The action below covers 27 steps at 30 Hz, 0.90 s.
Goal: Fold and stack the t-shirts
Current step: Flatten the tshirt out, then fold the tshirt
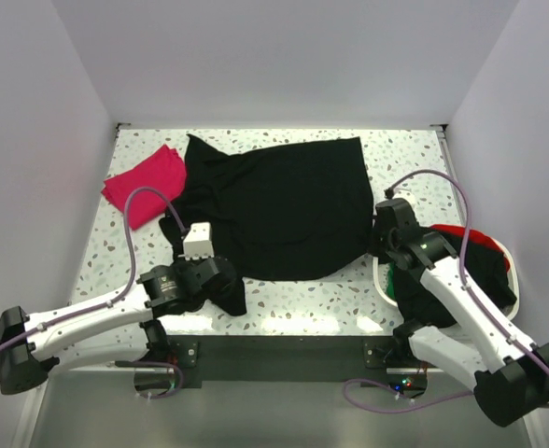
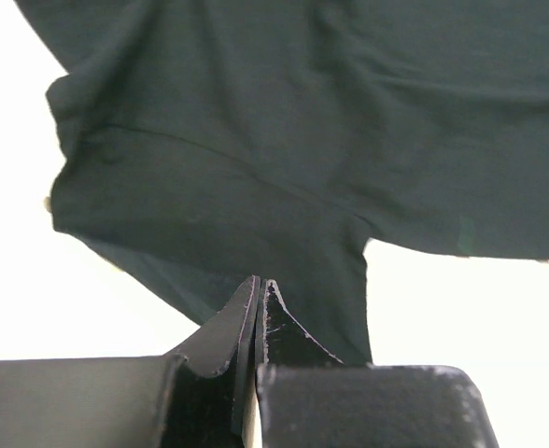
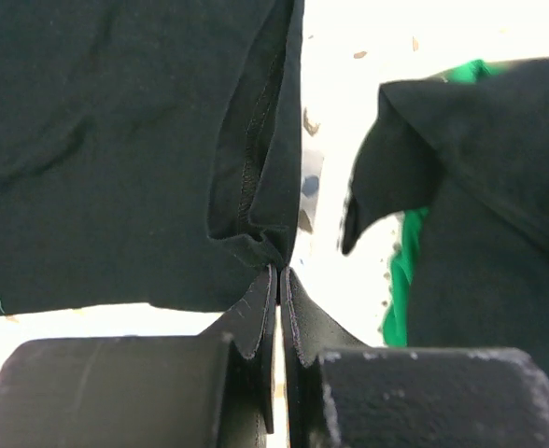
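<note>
The pink shirt (image 1: 144,187) is laid folded at the far left of the table (image 1: 302,297). The black shirt (image 1: 284,205) is spread flat in the middle, just beside it. Its near left corner is below the left gripper (image 2: 259,285), which is shut but empty. Its right edge is pinched tight in the right gripper (image 3: 281,273). Other shirts (image 1: 485,266) are piled in a white bin (image 1: 510,266) at the right.

- The black t-shirt (image 1: 284,205) covers the middle of the surface (image 1: 321,297) — only a bare strip is left along the near edge.
- A magenta t-shirt (image 1: 144,187) fills the far left corner.
- A white basket (image 1: 384,280) blocks the near right — the far right corner is bare.
- Walls (image 1: 274,56) close three sides.
</note>
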Available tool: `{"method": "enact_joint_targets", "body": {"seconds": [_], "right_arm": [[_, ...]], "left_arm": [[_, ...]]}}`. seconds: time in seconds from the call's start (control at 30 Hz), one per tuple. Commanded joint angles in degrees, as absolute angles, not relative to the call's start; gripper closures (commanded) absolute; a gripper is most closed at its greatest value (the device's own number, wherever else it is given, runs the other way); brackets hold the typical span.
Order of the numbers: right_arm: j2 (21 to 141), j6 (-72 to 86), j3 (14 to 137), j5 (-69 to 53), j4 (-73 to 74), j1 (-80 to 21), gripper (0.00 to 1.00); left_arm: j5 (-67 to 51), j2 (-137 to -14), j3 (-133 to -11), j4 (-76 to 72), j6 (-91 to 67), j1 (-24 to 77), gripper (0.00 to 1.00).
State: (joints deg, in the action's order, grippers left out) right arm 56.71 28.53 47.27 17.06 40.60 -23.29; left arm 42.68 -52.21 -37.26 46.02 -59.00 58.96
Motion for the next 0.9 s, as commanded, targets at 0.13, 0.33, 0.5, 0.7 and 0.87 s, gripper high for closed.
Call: {"method": "enact_joint_targets", "body": {"seconds": [0.13,0.33,0.5,0.7,0.87], "right_arm": [[49.1,31.2,48.0,17.9,48.2,-23.2,1.00],[47.1,31.0,49.1,18.2,49.5,-23.1,1.00],[46.5,29.6,47.9,17.4,46.0,-23.1,1.00],[45.6,28.2,48.2,14.6,45.2,-23.1,1.00],[47.9,28.2,50.8,14.2,49.2,-23.1,1.00]], "left_arm": [[44.4,-49.2,-42.2,53.9,-68.4,69.8,1.00],[45.6,-46.9,-43.4,53.6,-71.2,75.4,1.00],[50.6,-44.7,-44.6,45.9,-63.9,75.5,1.00],[57.6,-47.7,-48.9,40.7,-54.7,75.5,1.00],[56.3,-50.9,-52.3,45.2,-55.6,75.6,1.00]]}}
